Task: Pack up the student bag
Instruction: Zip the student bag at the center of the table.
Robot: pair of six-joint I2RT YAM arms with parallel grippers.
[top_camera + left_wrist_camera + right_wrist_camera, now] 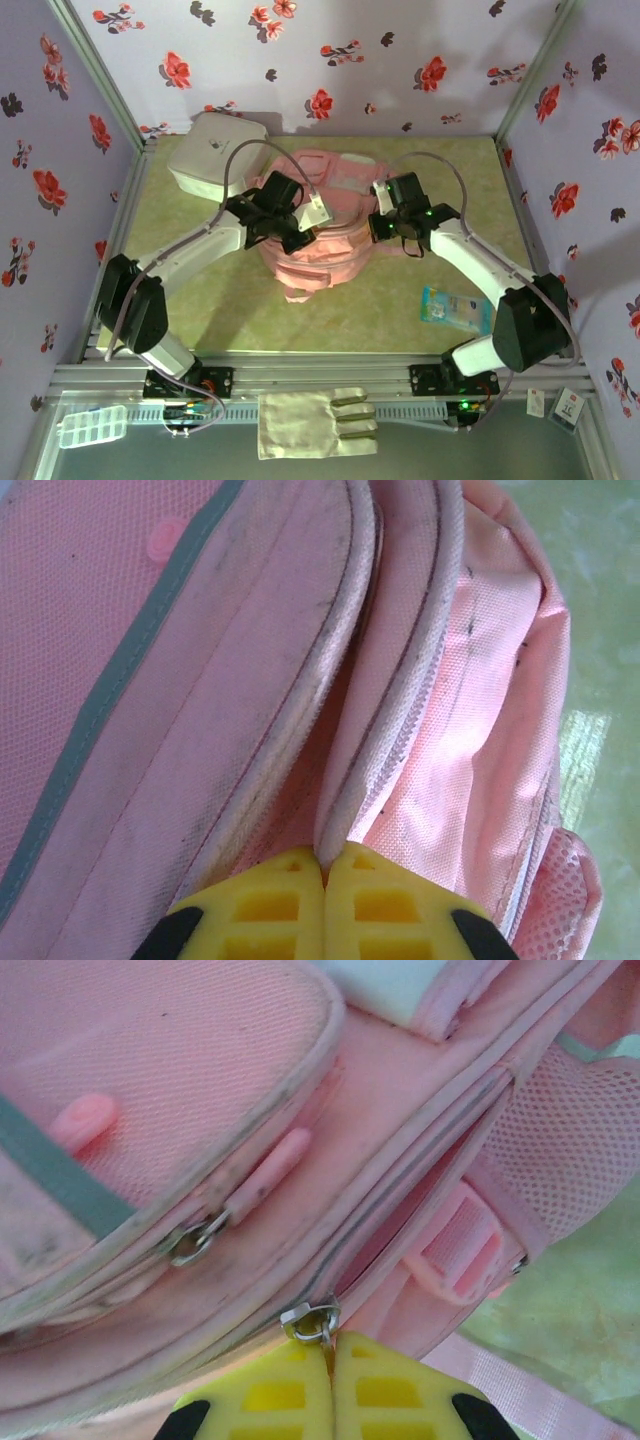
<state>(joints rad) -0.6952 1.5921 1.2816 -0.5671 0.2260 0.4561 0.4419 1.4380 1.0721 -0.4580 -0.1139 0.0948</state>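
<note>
I have both arms reaching in from their bases at the near edge, elbows pushed out to the sides and forearms angling inward toward the middle. My left gripper (303, 228) hangs from a wrist tipped down and inward; on its wrist camera the yellow fingertips (270, 905) are pressed together, nipping a piped seam of the student bag (200, 680). My right gripper (385, 225) mirrors that pose, wrist tipped down, its yellow pads (400, 1390) closed tight on the zipper pull (310, 1322).

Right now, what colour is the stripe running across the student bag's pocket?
Grey-green stripe on the pink student bag; clearest in the left wrist view.
</note>
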